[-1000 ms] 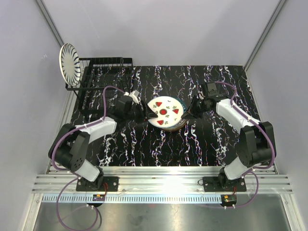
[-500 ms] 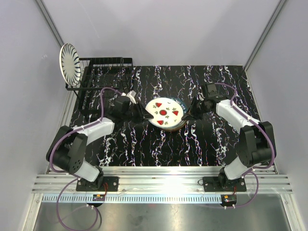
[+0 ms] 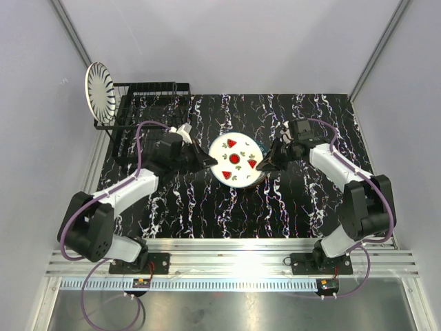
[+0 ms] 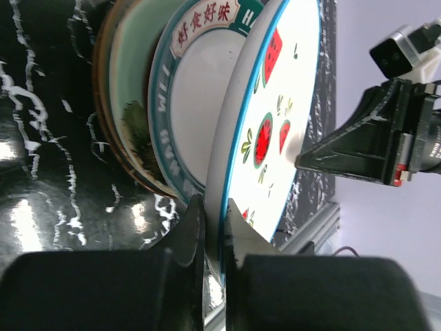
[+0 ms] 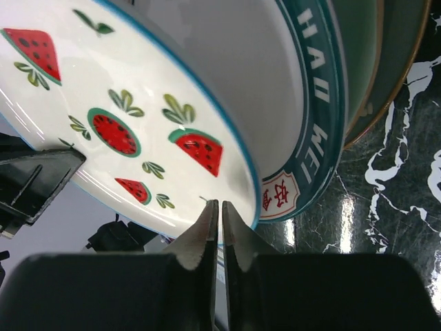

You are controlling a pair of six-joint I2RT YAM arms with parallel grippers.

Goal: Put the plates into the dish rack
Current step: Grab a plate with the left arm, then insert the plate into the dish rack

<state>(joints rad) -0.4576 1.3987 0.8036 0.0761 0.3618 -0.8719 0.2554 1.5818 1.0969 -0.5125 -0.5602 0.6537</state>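
- One white round plate with red watermelon slices and a thin blue rim [image 3: 235,159] is raised at a tilt off the stack of remaining round plates [image 4: 134,103]. It sits mid-table, well apart from the rectangular black wire dish rack [image 3: 148,114] at the far left corner.
- The left gripper [image 4: 210,207] has its fingers pinched narrowly on that plate's near rim, one on each face.
- The right gripper [image 5: 216,207] has its fingers pressed almost together with nothing between them. Their tips rest against the plate's opposite edge as a prop.
- The step in hand looks like lifting this plate clear and carrying it to the rack. The pinch bites only a small part of the rim, so the plate may pivot. Keep the squeeze firm and move slowly.
- Draw the right gripper away gently, so it neither knocks the plate nor drags the white plate with the teal lettered band [image 5: 310,103] lying just under it.
- Turn the plate upright before it reaches the rack, and aim for a free slot beside the black-and-white radially striped plate [image 3: 99,89] standing at the rack's far left end.
- Lower it between the wires before letting go.
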